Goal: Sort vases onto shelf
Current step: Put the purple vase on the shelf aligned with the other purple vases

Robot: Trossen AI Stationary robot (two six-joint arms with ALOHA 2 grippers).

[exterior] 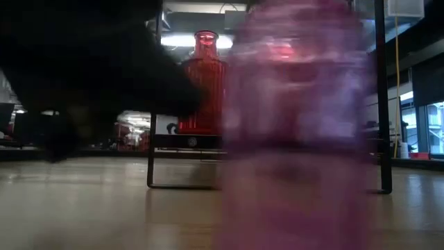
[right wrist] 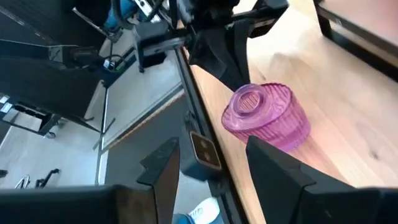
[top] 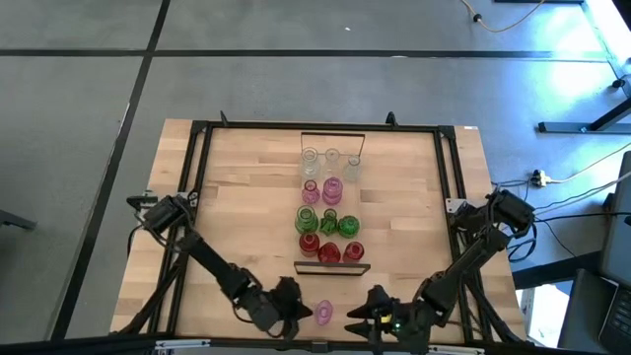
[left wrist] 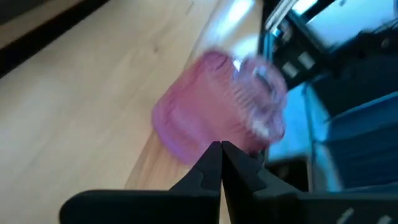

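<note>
My left tool (top: pixel 292 304), with its fingers pressed together on the pink vase (top: pixel 323 313), holds that vase in the air near the worktop's (top: pixel 246 207) near edge. To its right, my right tool (top: pixel 367 311) waits spread, near the vase's mouth. Farther back, the other vases (top: pixel 328 210) stand grouped on the shelf (top: pixel 332 266).

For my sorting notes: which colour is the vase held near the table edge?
Pink vase, ribbed; right wrist view.
</note>
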